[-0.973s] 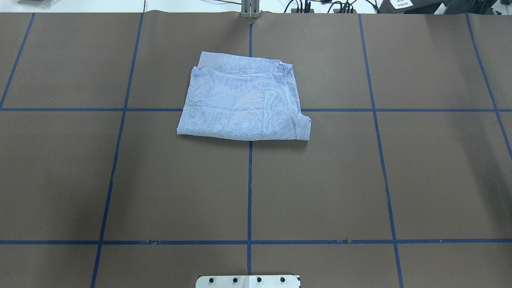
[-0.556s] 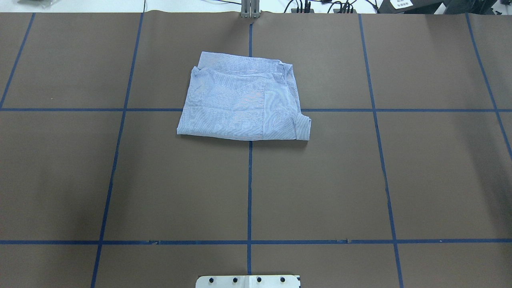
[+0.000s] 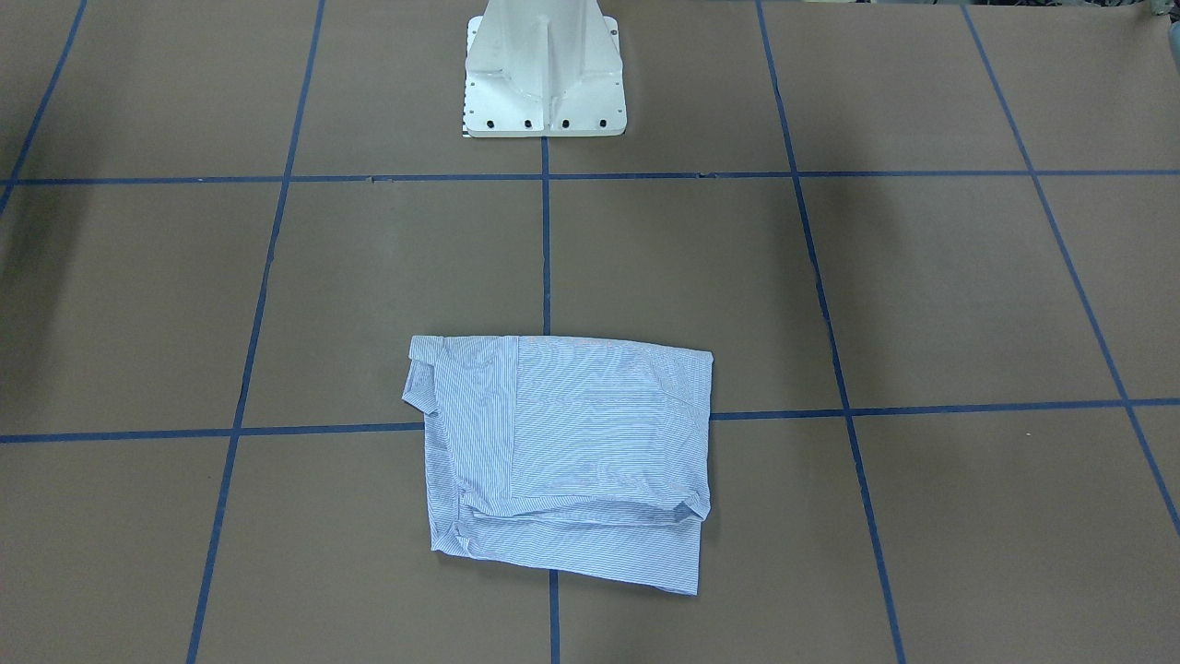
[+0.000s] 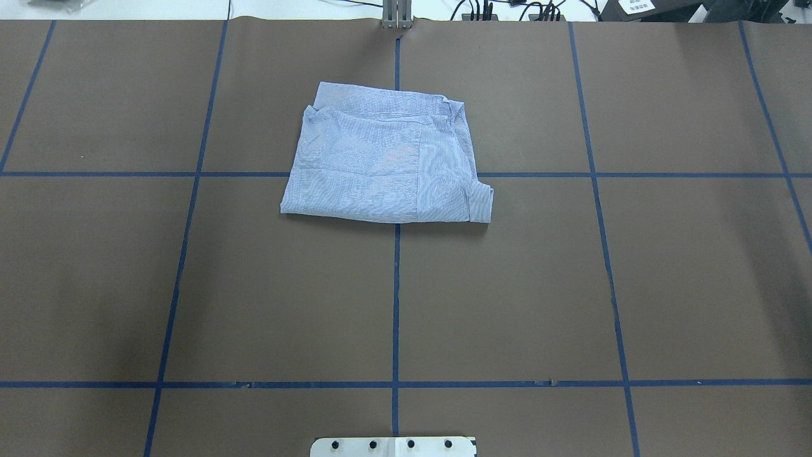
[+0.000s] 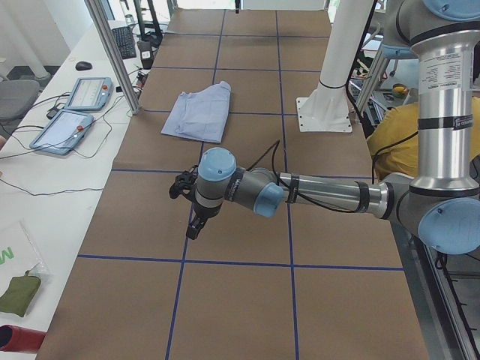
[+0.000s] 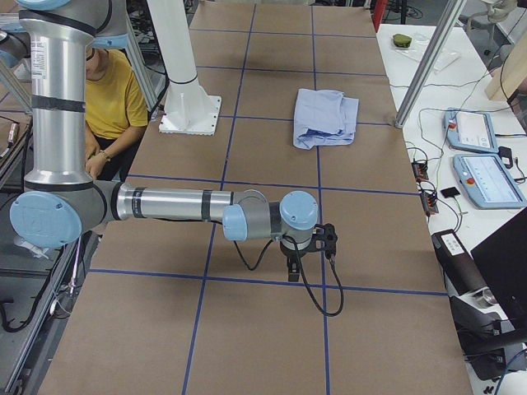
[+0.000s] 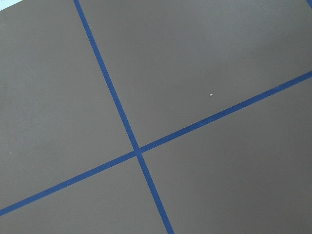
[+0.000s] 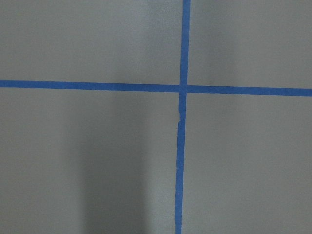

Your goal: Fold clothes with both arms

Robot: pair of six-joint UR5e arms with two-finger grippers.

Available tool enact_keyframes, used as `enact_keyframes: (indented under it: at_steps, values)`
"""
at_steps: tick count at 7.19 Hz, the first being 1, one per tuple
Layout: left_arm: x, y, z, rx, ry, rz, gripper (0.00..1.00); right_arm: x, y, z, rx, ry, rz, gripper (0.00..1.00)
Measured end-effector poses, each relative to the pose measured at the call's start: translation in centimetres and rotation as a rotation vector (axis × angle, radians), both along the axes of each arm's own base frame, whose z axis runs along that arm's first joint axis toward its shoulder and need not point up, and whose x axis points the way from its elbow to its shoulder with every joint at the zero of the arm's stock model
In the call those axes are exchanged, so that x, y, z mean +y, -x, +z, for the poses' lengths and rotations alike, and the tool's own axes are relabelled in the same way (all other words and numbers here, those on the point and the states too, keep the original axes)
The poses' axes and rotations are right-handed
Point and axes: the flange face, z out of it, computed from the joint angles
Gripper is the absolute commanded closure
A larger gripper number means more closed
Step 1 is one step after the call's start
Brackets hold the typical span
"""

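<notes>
One light blue shirt of soft, finely white-striped cloth lies folded into a rough rectangle. It is lightly creased, and its layered edges are stepped along the side farthest from the robot. It sits on the far half of the counter, straddling the centre line of tape. We see the counter as a flat sheet of matte brown paper, ruled into large squares by blue tape. At the robot's edge stands one white pedestal base, ribbed and bolted down. Two arms, smooth grey-and-silver tubes with pale blue joint caps, reach low over bare squares: the left arm and the right arm, each well apart from the shirt. Their black jaws point down at the paper; whether they are released or clenched we cannot tell. A person in a yellow top is behind the robot, and two tablet-like pendants lie beside the counter.
</notes>
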Motion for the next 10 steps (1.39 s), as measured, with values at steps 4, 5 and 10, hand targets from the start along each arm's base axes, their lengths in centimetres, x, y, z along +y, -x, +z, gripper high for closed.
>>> enact_keyframes:
  at_steps: [4, 5, 10]
  values:
    - [-0.5, -0.1, -0.4, 0.001, -0.008, 0.001, 0.0, -0.4, 0.8, -1.1, 0.006, 0.025, 0.035, 0.0]
    - [-0.6, -0.1, -0.6, 0.002, -0.013, 0.002, 0.0, -0.5, 0.7, -1.4, 0.003, 0.021, 0.038, 0.0]
    - [-0.7, -0.2, -1.2, 0.005, -0.037, 0.003, 0.0, -1.5, 0.7, -2.5, 0.004, 0.005, 0.047, 0.0]
